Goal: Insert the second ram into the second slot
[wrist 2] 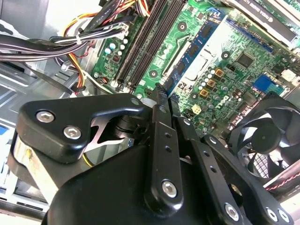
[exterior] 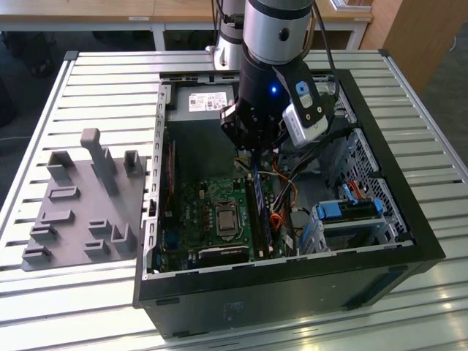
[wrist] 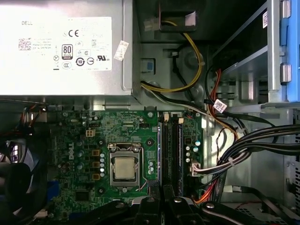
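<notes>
The second ram (wrist 2: 192, 49) is a thin blue stick with black chips. My gripper (wrist 2: 161, 96) is shut on it, and the fingers hide its near part. In the exterior view the second ram (exterior: 266, 219) lies lengthwise over the memory slots, below my gripper (exterior: 257, 170), inside the open computer case. The black slots (wrist 2: 143, 44) run parallel to the stick beside the processor socket (wrist: 124, 168). In the first wrist view my gripper (wrist: 164, 194) points at the near end of the slots (wrist: 171, 150). I cannot tell whether the stick touches a slot.
The power supply (wrist: 61, 47) sits beyond the far end of the slots. Bundled cables (wrist: 234, 154) run close along the slots' outer side. A fan (wrist 2: 262, 140) stands past the socket. A drive cage (exterior: 351, 212) fills the exterior view's right. A grey holder tray (exterior: 80, 205) lies outside the case.
</notes>
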